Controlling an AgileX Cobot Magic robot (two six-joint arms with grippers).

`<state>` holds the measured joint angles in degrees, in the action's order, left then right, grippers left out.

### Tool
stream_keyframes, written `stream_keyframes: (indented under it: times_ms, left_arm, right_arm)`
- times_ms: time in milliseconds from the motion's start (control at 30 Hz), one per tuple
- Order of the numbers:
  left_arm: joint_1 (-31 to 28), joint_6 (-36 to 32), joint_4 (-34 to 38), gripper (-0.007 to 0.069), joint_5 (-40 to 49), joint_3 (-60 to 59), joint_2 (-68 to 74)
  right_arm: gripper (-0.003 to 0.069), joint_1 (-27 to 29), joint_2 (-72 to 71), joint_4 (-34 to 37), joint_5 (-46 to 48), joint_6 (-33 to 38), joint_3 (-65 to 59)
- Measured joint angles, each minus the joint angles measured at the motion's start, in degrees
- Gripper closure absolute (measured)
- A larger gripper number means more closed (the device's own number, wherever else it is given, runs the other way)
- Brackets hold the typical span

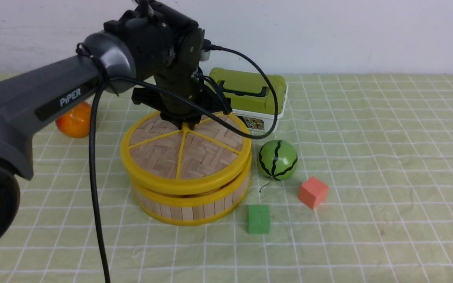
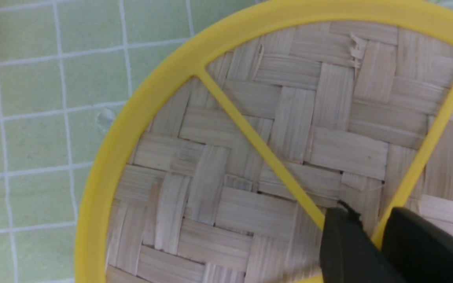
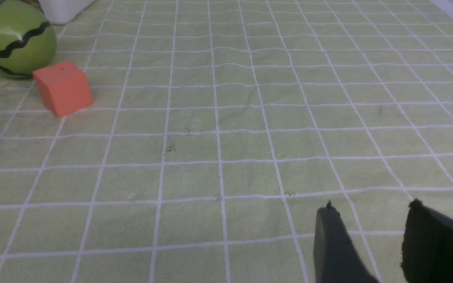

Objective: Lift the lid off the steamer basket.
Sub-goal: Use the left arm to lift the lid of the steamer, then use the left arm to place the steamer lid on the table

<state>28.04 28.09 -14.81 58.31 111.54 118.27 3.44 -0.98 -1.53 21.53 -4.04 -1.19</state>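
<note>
The lid (image 1: pixel 163 153), a woven wood disc with a thick yellow rim and thin yellow spokes, lies on top of the steamer basket (image 1: pixel 187 210), a round tub of upright wood slats with yellow rims. The lid's front edge stands slightly apart from the basket's top rim. My left gripper (image 1: pixel 185 122) holds the lid's centre hub. In the left wrist view this gripper (image 2: pixel 372 224) is shut on the yellow hub of the lid (image 2: pixel 250 118). My right gripper (image 3: pixel 372 206) hangs open over bare cloth with nothing between its fingers; it is out of the front view.
A white box with an olive-green lid (image 1: pixel 250 94) stands just behind the basket. A watermelon ball (image 1: pixel 277 159), a red-orange cube (image 1: pixel 313 192) and a green cube (image 1: pixel 258 219) lie to its right. An orange fruit (image 1: pixel 75 120) sits to its left. A black cable (image 1: pixel 92 177) hangs from the left arm.
</note>
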Motion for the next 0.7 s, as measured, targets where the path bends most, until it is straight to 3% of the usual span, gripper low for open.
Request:
stream_keyframes:
  times_ms: [233,433,700]
  left_arm:
    - [0.00,-1.99,-0.33,0.0512,0.89,2.03,-3.14]
    - [-2.16,-4.53,-4.95,0.0512,7.21,2.10,-9.41]
    - [-15.36,-5.55,-4.95,0.0512,11.06,-6.08,-21.03]
  right_arm:
    - [0.0419,0.00,0.00,0.00,0.00,0.00,0.00]
    - [0.0419,0.00,0.00,0.00,0.00,0.00,0.00]
    - [0.0418,0.00,0.00,-0.06,0.00,0.00,0.00]
